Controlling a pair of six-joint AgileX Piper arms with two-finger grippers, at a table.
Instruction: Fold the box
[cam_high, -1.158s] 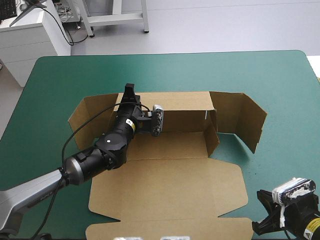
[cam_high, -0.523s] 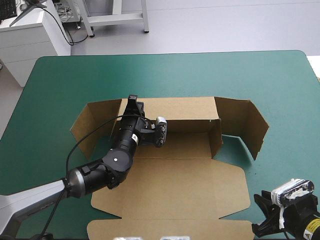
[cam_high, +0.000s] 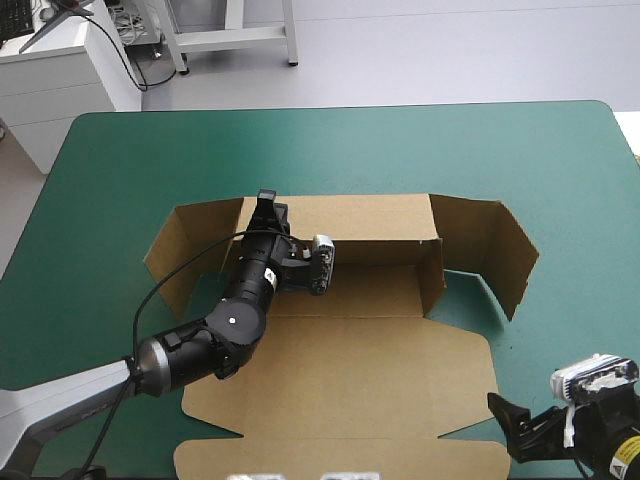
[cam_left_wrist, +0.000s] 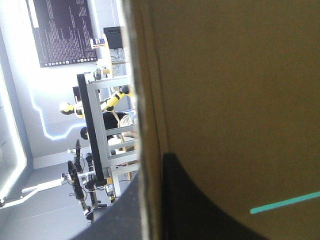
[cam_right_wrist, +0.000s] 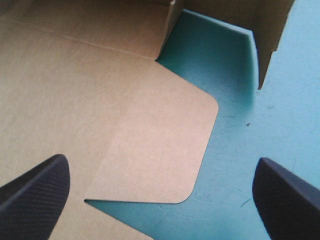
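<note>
The teal-green surface (cam_high: 120, 170) carries one thing, the brown box (cam_high: 300, 345). It is a cut board sheet lying at the middle and reaching toward 6 o'clock, within reach of both arms.

Its biggest part, the lid (cam_high: 340, 390), lies flat at the 6 o'clock side. It is probably left for last, since the tray has to be built first. At 12 o'clock of the lid is the tray floor (cam_high: 370, 290), and beyond it the rear wall (cam_high: 370, 215) stands raised.

A long wing stands out from each end of that wall. The left wing (cam_high: 190, 240) points toward 9 o'clock and the right wing (cam_high: 490, 245) toward 3 o'clock. Both are upright but not yet tucked in, so the fold looks about half done.

A rounded flap (cam_high: 465, 375) lies flat at the lid's 3 o'clock edge.

The left claw (cam_high: 267, 208) reaches across the tray floor to the 9 o'clock end of the rear wall. In its wrist view the board's edge runs between the two black fingers, which are all but closed on it. It is pinching the wall, apparently to keep it upright and steady the sheet.

The right claw (cam_right_wrist: 160, 162) hangs at the surface's 5 o'clock corner, spread wide and holding nothing. It faces the rounded flap with the right wing beyond, a sensible place from which to work that side.
</note>
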